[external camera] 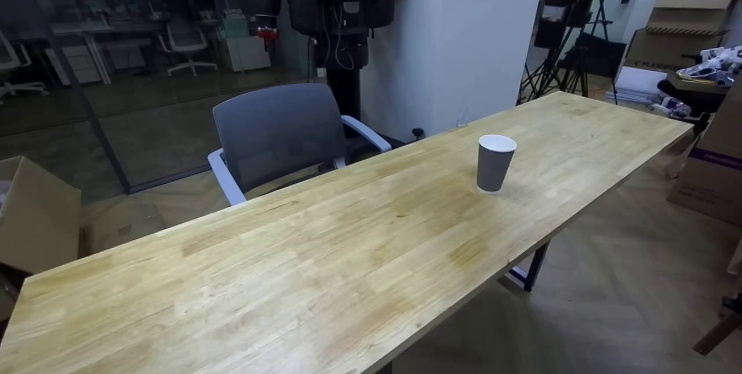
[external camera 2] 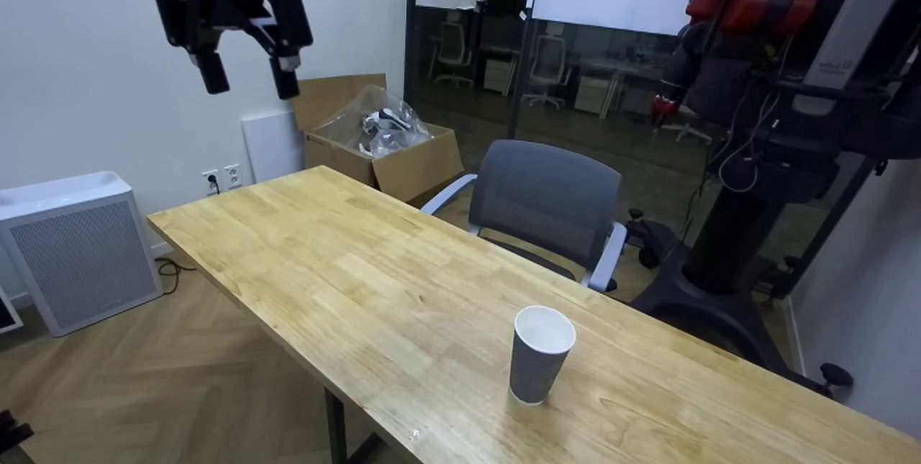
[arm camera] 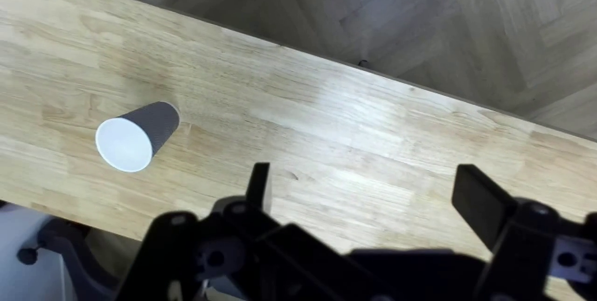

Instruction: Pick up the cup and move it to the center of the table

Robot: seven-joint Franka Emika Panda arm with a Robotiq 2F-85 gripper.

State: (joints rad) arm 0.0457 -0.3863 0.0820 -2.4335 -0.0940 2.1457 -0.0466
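Observation:
The cup is small, tapered and dark grey-brown with a pale rim. It stands upright on the light wood table. In the other views the cup also stands upright, and in the wrist view it is left of the jaws. The table also fills much of the wrist view. My black gripper is open and empty, high above the table and away from the cup. In the wrist view its fingers are wide apart with only tabletop between them.
A grey mesh chair stands close along the table's long side, also seen in an exterior view. A black and red robot stands behind it. An open cardboard box is beyond the table's end. A white air purifier stands on the floor.

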